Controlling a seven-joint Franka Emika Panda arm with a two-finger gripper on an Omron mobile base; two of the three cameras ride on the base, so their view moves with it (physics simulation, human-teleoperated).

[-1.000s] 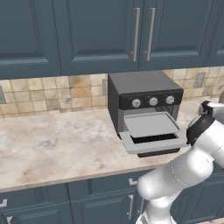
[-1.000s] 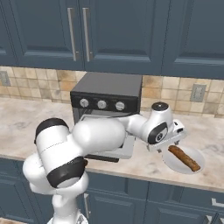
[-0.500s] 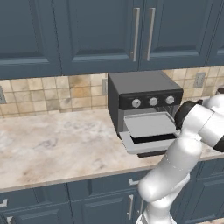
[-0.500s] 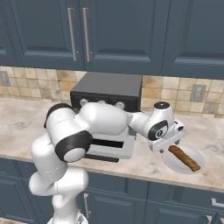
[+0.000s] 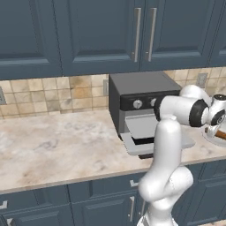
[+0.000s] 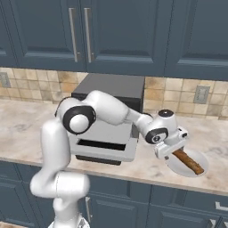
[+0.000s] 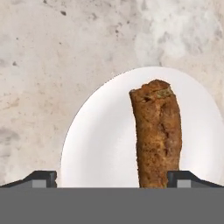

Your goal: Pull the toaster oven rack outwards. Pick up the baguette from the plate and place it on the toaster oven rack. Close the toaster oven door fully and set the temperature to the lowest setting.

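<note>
Golden-brown baguette (image 7: 156,133) on the pale plate (image 7: 100,148), gripper (image 6: 171,149) poised above it with jaws wide and empty.

The plate sits on the marble counter (image 5: 57,145) just right of the toaster oven (image 6: 113,100), whose toaster oven door (image 6: 102,149) hangs down. In the hand view the loaf lies off towards the right finger, so the hand should probably centre over it, straddle its narrow width, then descend and close near its middle.
</note>
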